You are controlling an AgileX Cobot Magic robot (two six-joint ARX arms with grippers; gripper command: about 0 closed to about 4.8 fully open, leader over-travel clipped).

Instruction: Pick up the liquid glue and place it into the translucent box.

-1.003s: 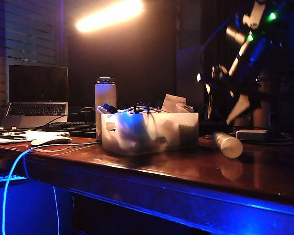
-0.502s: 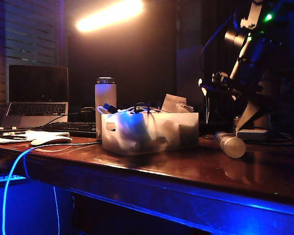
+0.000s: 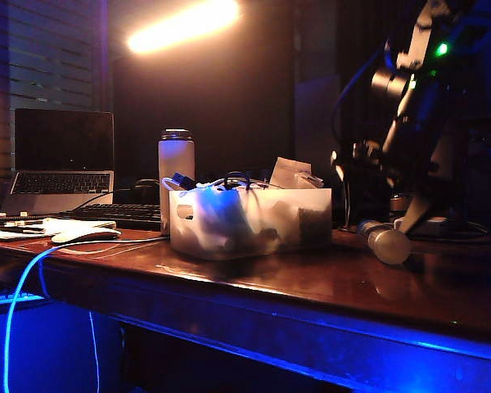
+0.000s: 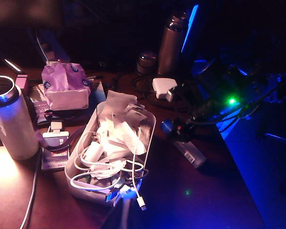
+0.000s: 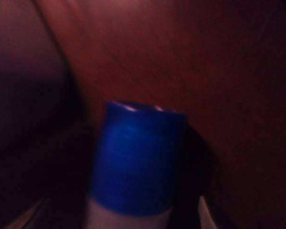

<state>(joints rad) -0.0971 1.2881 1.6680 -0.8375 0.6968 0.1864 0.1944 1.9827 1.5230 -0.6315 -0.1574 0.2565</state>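
The liquid glue (image 3: 385, 242) lies on its side on the wooden table, right of the translucent box (image 3: 311, 214), with its round flat end toward the camera. My right gripper (image 3: 411, 219) has come down over its far end and stands open. In the right wrist view the glue's blue cap (image 5: 136, 162) fills the middle, and pale fingertips (image 5: 207, 212) show apart on either side of the whitish body. The left wrist view shows the glue (image 4: 188, 151) beside the box (image 4: 74, 168), which is full of cables and papers. My left gripper is out of view.
A white flask (image 3: 176, 176) stands behind the box's left end. A laptop (image 3: 61, 160) and keyboard (image 3: 119, 214) are at the far left. A dark flask (image 4: 170, 43), a white adapter (image 4: 162, 88) and a tissue pack (image 4: 64, 88) sit behind. A blue cable (image 3: 20, 286) hangs off the front edge.
My right arm has come down from above the table onto the glue, and its fingers have spread wider. The glue and the box have stayed put.
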